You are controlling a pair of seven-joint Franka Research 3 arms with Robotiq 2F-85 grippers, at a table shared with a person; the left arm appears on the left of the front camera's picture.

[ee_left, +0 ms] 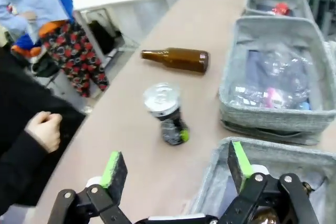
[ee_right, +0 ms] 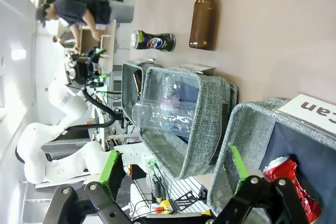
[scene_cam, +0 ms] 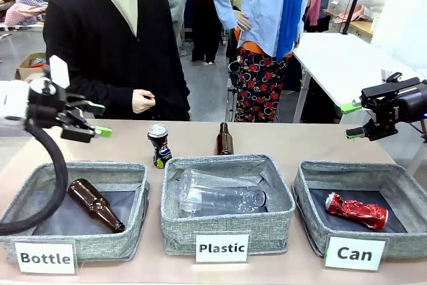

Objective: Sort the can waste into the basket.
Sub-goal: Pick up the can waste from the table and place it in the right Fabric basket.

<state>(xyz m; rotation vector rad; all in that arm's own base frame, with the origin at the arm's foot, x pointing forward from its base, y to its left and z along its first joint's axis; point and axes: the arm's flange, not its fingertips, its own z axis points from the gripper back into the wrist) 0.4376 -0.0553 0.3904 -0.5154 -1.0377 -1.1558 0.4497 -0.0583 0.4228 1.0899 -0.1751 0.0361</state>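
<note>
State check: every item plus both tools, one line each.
red can: crumpled, lying in the Can basket
black can: standing on the table, outside the baskets
one brown bottle: on its side on the table, outside the baskets
other brown bottle: on its side in the Bottle basket
clear plastic bottle: on its side in the Plastic basket
left tool: open, empty
right tool: open, empty

Crumpled red can point(scene_cam: 355, 211) lies inside the basket point(scene_cam: 308, 228), at the tabletop's right end. Black can point(scene_cam: 159, 145) stands near the far edge.
</note>
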